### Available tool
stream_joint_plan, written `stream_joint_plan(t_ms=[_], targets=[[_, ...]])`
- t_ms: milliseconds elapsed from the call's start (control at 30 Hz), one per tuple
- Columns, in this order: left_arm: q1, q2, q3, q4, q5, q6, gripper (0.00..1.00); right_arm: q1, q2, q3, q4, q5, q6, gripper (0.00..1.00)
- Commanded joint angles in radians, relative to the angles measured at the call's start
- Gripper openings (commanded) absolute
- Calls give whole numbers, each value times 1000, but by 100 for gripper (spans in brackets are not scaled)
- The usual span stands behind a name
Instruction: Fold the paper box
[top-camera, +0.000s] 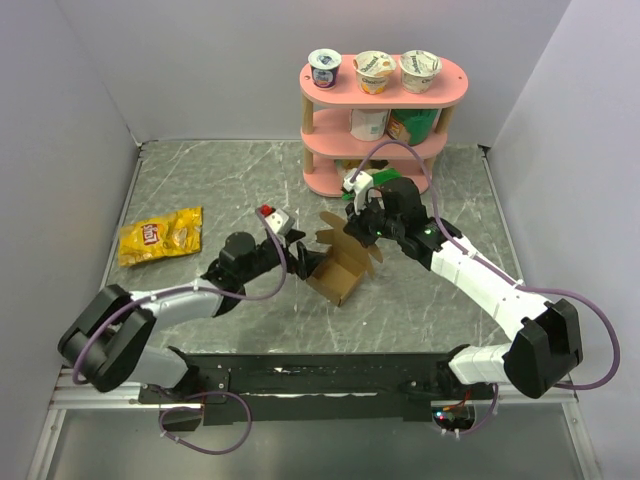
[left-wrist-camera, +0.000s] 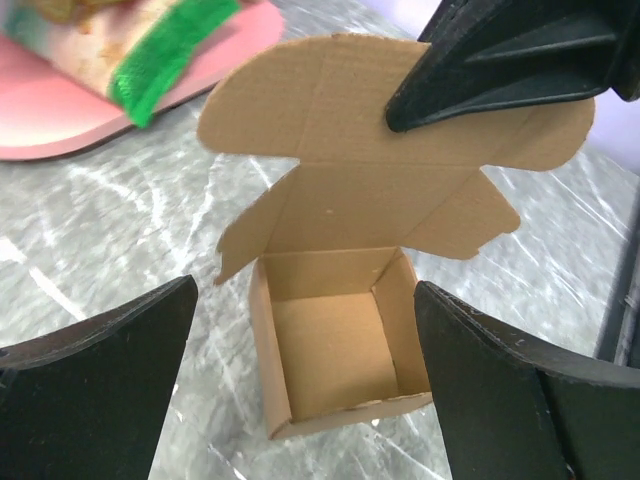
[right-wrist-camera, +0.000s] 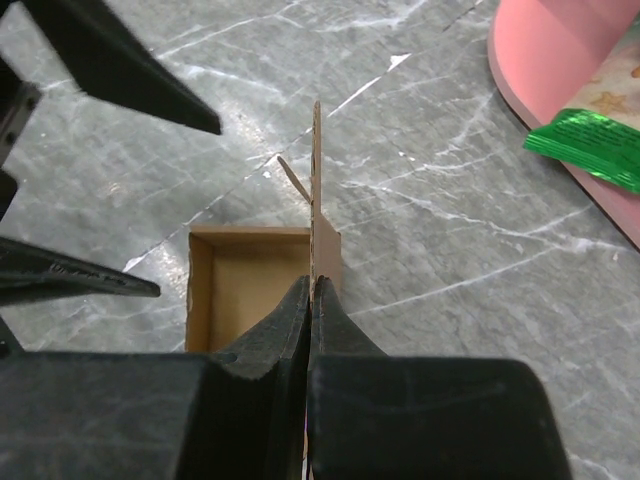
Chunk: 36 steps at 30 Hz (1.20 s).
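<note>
The paper box (top-camera: 338, 268) is sitting open in the middle of the table (top-camera: 200, 190), its lid standing upright. The right gripper (right-wrist-camera: 310, 285) is pinching that lid, hiding its upper corner in the left wrist view. The left gripper (left-wrist-camera: 305, 290) is hovering just short of the box, fingers spread wide.

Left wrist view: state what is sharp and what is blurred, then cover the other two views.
Left wrist: paper box sharp, pink shelf and green packet blurred. Right wrist: the right end effector looms dark and soft, marble table crisp. Top external: even light, faint shadows, all in focus.
</note>
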<state>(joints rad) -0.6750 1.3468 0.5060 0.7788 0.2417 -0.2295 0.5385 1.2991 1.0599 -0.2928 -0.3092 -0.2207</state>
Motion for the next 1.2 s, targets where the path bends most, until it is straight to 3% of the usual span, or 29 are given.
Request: stream_joint_plan(t_ms=[0, 200, 400, 600, 767, 800, 933, 1167], targets=[[80, 72, 112, -3, 306, 6, 96, -12, 2, 29, 3, -53, 11, 0], [156, 250, 238, 11, 487, 6, 99, -17, 6, 38, -9, -71, 9, 0], [172, 321, 264, 17, 544, -37, 81, -20, 5, 40, -3, -57, 4, 0], [149, 315, 197, 99, 407, -67, 65, -18, -1, 17, 30, -25, -6, 0], [82, 324, 224, 57, 263, -30, 51, -18, 3, 5, 53, -15, 3, 0], [59, 330, 229, 44, 230, -27, 42, -18, 0, 2, 57, -5, 6, 0], [8, 311, 217, 25, 50, -44, 21, -12, -6, -9, 79, 35, 15, 0], [-52, 324, 227, 1, -148, -77, 17, 9, -4, -23, 110, 53, 24, 0]])
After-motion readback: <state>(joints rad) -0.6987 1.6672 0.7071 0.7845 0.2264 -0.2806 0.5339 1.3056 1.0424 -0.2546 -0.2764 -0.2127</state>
